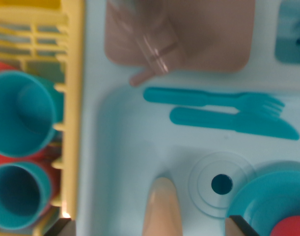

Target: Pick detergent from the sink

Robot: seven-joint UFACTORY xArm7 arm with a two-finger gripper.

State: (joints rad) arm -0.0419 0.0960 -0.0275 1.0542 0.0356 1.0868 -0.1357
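Step in hand, as judged: closing in on the detergent before the grasp. The gripper (150, 228) is seen only as two dark fingers (240, 225) at the bottom edge of the wrist view. They are held well apart, and nothing is clamped between them.

The pale peach, round-tipped plastic detergent bottle (162, 209) is taken to be the task's thing. It lies on the floor of the light blue plastic sink (125, 147), just beside the dark round drain hole (222, 184), on the wrist view's left of it. It sits between the two fingers, nearer the wrist view's right one. No contact is shown.

For a sound grasp, it is advised that the bottle be centred between the fingers before any closing, and that the descent be kept straight. The teal round plate (267, 201), just beyond the drain hole on the wrist view's right, should be kept clear of that finger.

Only the bottle's rounded end is visible; the remainder is cut off by the frame. The surface appears smooth and matt, so slipping at the taper is judged possible, and a hold lower on the body is preferred. No label or cap could be made out, as the picture is blurred.

A teal plastic fork (213, 98) and a teal plastic knife (233, 123) lie above the drain hole, well apart from the bottle, and need not be disturbed
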